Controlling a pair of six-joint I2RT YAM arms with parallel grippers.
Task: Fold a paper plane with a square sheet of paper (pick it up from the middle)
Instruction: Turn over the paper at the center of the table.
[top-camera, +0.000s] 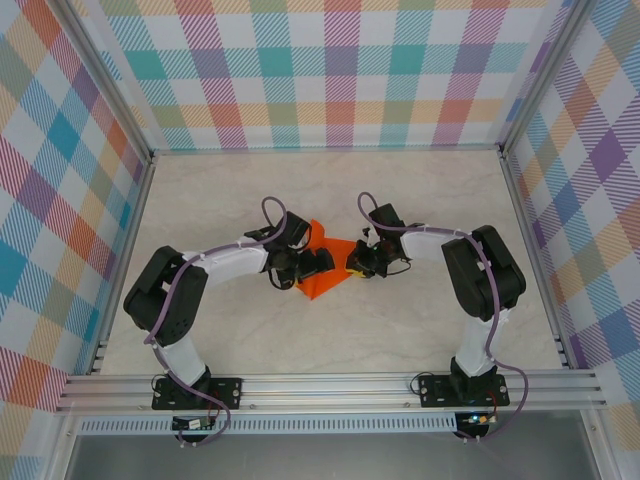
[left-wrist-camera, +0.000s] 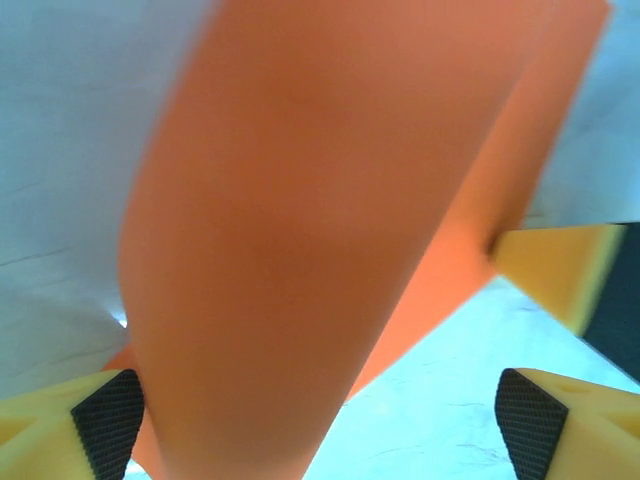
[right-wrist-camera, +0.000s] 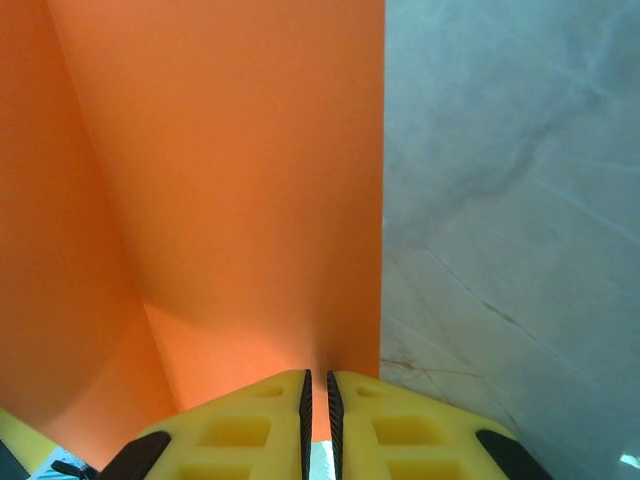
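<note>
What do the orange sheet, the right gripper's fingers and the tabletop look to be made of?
Sheet: thin matte orange paper; it curves and takes a crease without cracking.
Fingers: yellow, probably moulded plastic, given the recessed pockets; the dark textured pads are perhaps rubber.
Tabletop: smooth and pale with grey veins, a marble look; whether it is stone or printed laminate cannot be told.

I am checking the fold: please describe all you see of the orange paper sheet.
The thin, bright orange paper sheet is smooth and matte, bent into a curve. It lies over the pale marbled table. The right pincer is shut on one edge; the open left pincer straddles another part, not clamping it.
</note>
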